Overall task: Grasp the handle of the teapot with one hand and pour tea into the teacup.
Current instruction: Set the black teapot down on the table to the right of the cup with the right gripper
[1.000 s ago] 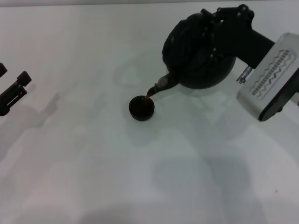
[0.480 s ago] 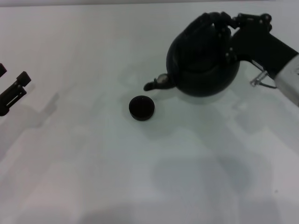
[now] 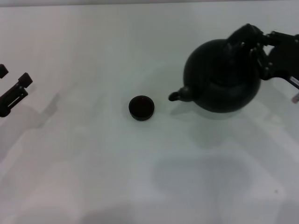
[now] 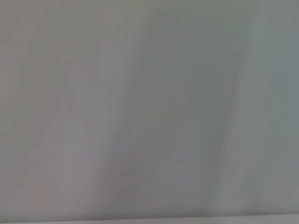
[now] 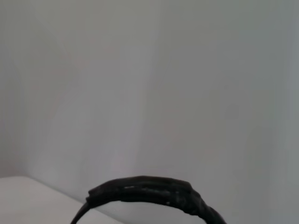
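Large round matte-black teapot (image 3: 222, 81) held upright above white table (image 3: 93, 163), spout toward small dark handleless teacup (image 3: 141, 107), well apart to its left. Black right gripper (image 3: 254, 49) at pot's upper right, clamped around thick ribbed black bail handle (image 5: 149, 192). Black left gripper (image 3: 11, 91) far left of cup, fingers parted, holding nothing.

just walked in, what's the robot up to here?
It's on a tea-pouring job. The right gripper has the teapot by its handle, pot upright at the right of the white table, spout toward the teacup but apart from it. No stream shows between spout and cup. The cup stands alone mid-table; its contents can't be made out. The left gripper sits idle at the far left edge.
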Motion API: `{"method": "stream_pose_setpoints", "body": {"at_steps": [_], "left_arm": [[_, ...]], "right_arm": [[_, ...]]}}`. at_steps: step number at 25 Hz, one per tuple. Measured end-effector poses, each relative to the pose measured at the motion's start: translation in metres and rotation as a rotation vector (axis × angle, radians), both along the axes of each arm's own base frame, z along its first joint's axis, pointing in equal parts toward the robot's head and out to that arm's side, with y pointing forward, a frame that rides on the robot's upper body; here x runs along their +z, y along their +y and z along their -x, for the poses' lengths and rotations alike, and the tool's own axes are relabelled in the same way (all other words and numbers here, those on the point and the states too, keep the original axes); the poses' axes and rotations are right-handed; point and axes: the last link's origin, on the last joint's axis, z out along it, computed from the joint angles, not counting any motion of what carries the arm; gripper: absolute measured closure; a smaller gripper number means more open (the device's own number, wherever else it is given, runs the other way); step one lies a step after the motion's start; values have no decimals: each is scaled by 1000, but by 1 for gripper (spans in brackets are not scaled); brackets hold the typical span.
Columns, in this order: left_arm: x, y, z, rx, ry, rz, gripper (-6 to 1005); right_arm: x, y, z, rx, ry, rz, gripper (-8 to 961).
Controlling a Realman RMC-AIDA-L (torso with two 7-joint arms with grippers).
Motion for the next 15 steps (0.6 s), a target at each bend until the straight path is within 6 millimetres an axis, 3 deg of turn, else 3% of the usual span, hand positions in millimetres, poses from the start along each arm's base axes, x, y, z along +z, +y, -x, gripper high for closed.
{"method": "stream_pose_setpoints", "body": {"at_steps": [7, 15], "left_arm": [[-2, -1, 0, -2, 3, 12, 224], [-4, 4, -4, -22, 14, 33, 224]], "right_arm": [[3, -10, -25, 1, -48, -13, 847], [-9, -8, -33, -21, -91, 3, 846]]}}
